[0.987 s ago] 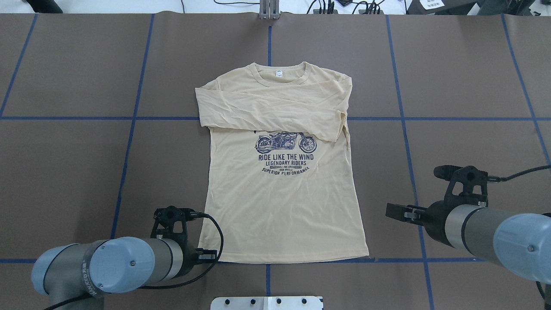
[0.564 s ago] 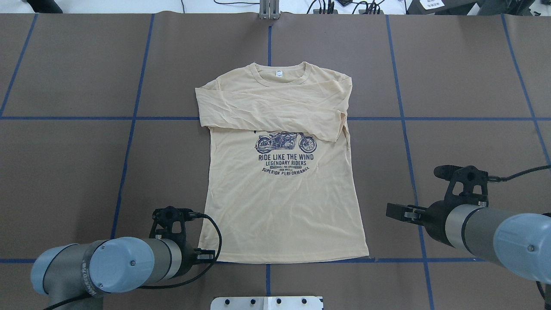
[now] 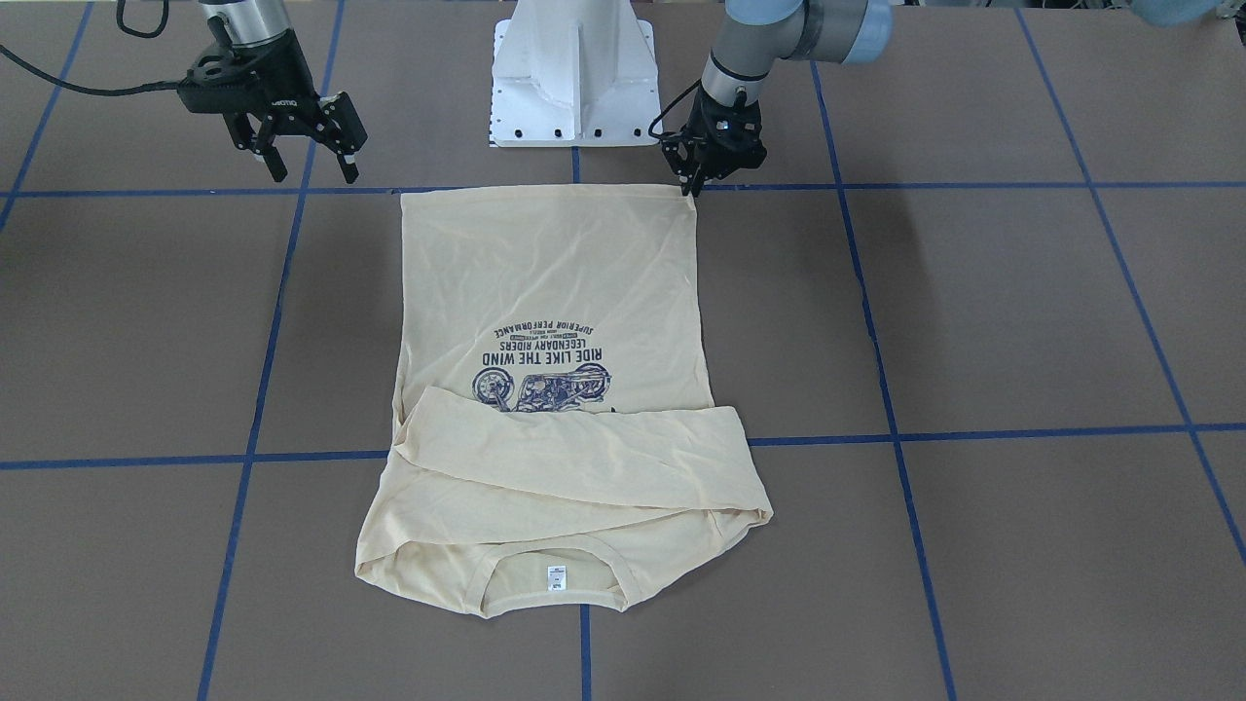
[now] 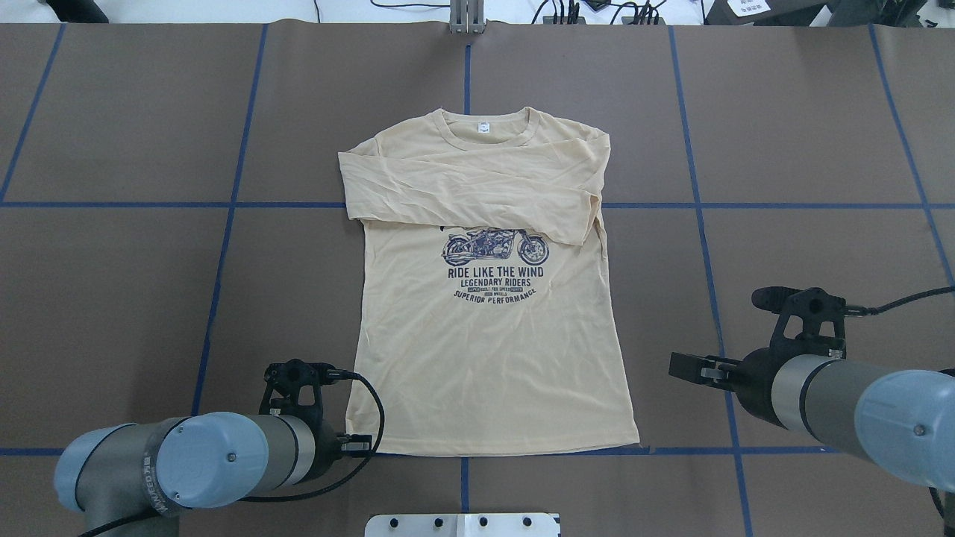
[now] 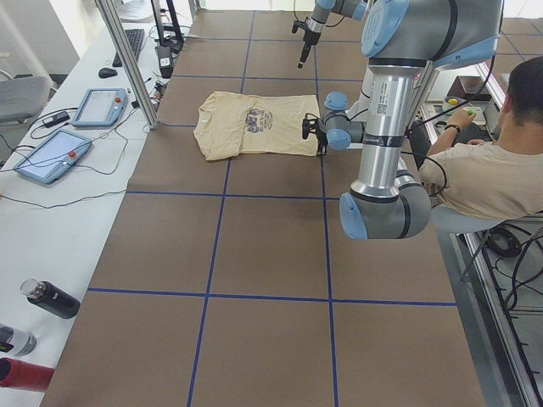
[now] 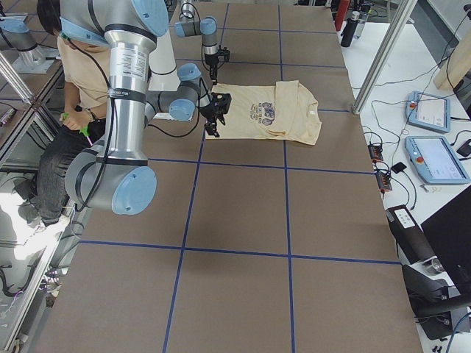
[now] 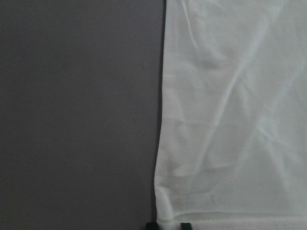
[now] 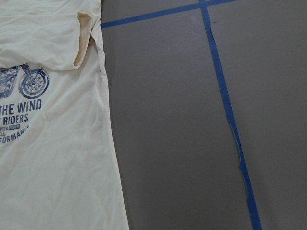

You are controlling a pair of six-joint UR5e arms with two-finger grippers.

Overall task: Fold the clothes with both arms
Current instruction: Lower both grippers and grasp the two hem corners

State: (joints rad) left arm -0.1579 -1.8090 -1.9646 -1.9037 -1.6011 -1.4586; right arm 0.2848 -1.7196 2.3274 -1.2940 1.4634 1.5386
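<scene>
The shirt lies flat, sleeves crossed.
My left gripper pinches its hem corner; my right gripper hangs nearby, fingers apart.

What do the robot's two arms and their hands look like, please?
Both the left arm and right arm are grey metal tubes with light blue joint caps. Each ends in a black two-finger hand, left hand and right hand, the right showing small white lettering. Black cables trail from the wrists.
</scene>
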